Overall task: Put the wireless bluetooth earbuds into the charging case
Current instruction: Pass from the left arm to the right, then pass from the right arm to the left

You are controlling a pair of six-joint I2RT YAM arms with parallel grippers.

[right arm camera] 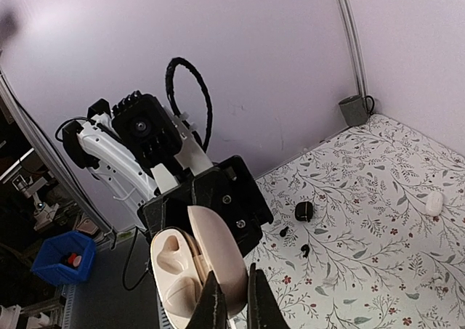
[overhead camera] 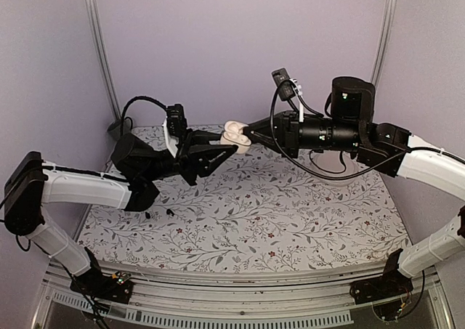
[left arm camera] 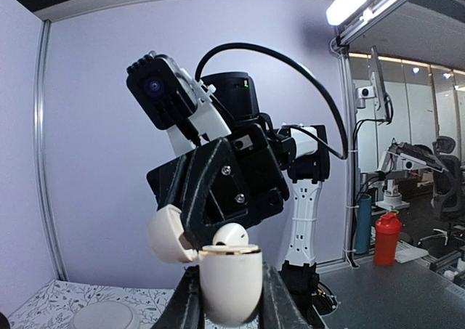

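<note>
A robotics lab: a floral-covered table (overhead camera: pixel 290 220) boxed in by plain lilac panels (overhead camera: pixel 240 46) on metal posts (overhead camera: pixel 102 53), and beyond it a strip light (left arm camera: pixel 356 2), office chair (left arm camera: pixel 445 176), red bottle (left arm camera: pixel 386 238) and blue bin (right arm camera: pixel 58 260)

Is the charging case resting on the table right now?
No, the charging case is gripped in the left pincer and held in the air, well above the patterned table.

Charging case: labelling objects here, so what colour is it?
The charging case is cream-white, clearest in the left wrist view.
</note>
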